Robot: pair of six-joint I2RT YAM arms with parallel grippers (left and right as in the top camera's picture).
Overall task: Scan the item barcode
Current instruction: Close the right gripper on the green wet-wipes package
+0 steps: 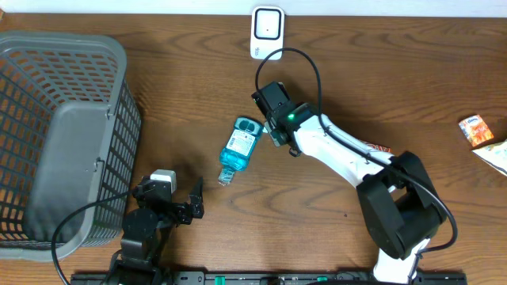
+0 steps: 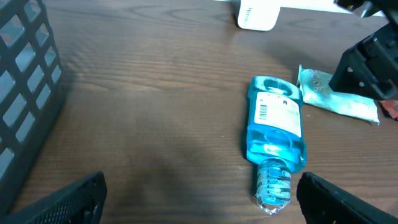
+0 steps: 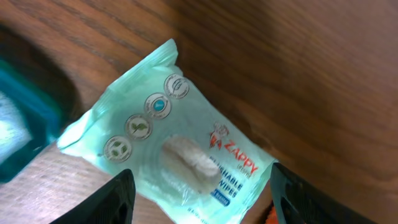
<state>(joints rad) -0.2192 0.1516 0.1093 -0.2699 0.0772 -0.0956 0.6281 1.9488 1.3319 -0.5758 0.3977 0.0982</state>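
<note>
Nearest to us, at the bottom left of the overhead frame, our left gripper (image 1: 170,198) has its jaws spread wide and grasps nothing. Just above it, near the centre, the blue mouthwash bottle (image 1: 240,145) lies on its side on the wooden table (image 1: 380,71), cap toward us and barcode label facing up. Just beside the bottle's far end lies a green Zappy wipes packet (image 3: 186,124), flat on the wood. Our right gripper (image 3: 202,186) hangs over it with jaws parted, clasping nothing. Farther off, at top centre, stands the white barcode scanner (image 1: 268,32). A gray laundry basket (image 1: 119,55) fills the left edge.
</note>
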